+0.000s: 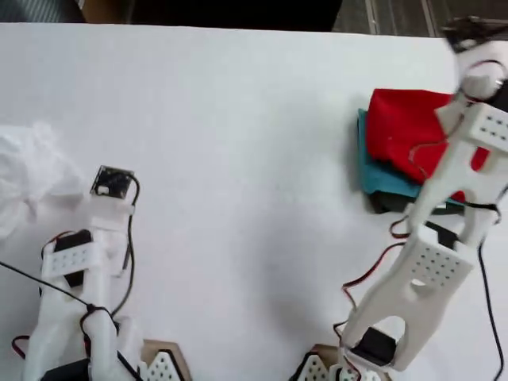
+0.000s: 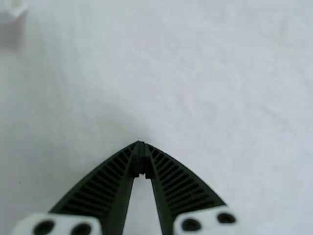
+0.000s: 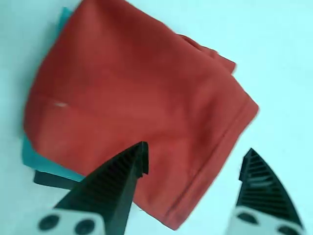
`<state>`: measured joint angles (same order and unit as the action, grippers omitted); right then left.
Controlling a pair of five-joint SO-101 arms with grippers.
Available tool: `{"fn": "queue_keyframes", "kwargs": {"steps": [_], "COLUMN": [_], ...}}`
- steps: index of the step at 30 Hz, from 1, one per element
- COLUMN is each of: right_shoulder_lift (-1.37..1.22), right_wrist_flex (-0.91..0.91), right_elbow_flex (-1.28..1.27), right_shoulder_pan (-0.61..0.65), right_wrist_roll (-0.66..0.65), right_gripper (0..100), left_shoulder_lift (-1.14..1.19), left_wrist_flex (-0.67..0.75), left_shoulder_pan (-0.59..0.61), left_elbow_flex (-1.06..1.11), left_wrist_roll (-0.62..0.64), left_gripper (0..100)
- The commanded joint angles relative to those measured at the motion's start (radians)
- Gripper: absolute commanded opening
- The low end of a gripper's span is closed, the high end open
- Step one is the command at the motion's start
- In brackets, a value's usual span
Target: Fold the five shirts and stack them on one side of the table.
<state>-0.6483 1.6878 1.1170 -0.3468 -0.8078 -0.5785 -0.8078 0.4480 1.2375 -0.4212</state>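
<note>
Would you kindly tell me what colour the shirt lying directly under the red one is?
The shirt is teal, clearest in the high view.

Pic edge cuts white shirt (image 1: pixel 24 171); dark shirt (image 3: pixel 49 179) (btm of stack) mostly hidden.

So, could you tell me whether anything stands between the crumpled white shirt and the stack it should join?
Nothing visible lies on the table between the white shirt and the stack. However, the open right pincer hangs over the red shirt topping it.
</note>
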Motion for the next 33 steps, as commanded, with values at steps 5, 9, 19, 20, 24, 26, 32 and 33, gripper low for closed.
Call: {"fn": "queue_keyframes", "kwargs": {"steps": [5, 9, 19, 20, 24, 26, 32, 33], "right_shoulder_lift": [0.05, 0.14, 0.197, 0.203, 0.294, 0.343, 0.386, 0.383], "right_wrist_flex": [0.028, 0.025, -0.033, -0.033, -0.051, -0.068, -0.051, -0.048], "right_elbow_flex": [-0.084, -0.275, -0.612, -0.611, -0.615, -0.618, -0.62, -0.62], "right_shoulder_pan": [0.114, 0.15, 0.128, 0.125, 0.117, 0.119, 0.18, 0.194], "right_wrist_roll": [0.009, 0.055, 0.071, 0.068, 0.066, 0.068, 0.08, 0.098], "right_gripper": [26.2, 25.2, 26.0, 26.0, 25.9, 25.8, 25.8, 25.8], "left_shoulder_lift": [-0.028, -0.029, -0.029, -0.029, -0.029, -0.029, -0.029, -0.029], "left_wrist_flex": [0.017, 0.017, 0.017, 0.017, 0.017, 0.017, 0.017, 0.017], "left_shoulder_pan": [0.008, 0.008, 0.008, 0.008, 0.008, 0.008, 0.008, 0.008], "left_elbow_flex": [-0.002, -0.002, -0.002, -0.002, -0.002, -0.002, -0.002, -0.002], "left_wrist_roll": [0.008, 0.008, 0.008, 0.008, 0.008, 0.008, 0.008, 0.008], "left_gripper": [3, 3, 3, 3, 3, 3, 3, 3]}}
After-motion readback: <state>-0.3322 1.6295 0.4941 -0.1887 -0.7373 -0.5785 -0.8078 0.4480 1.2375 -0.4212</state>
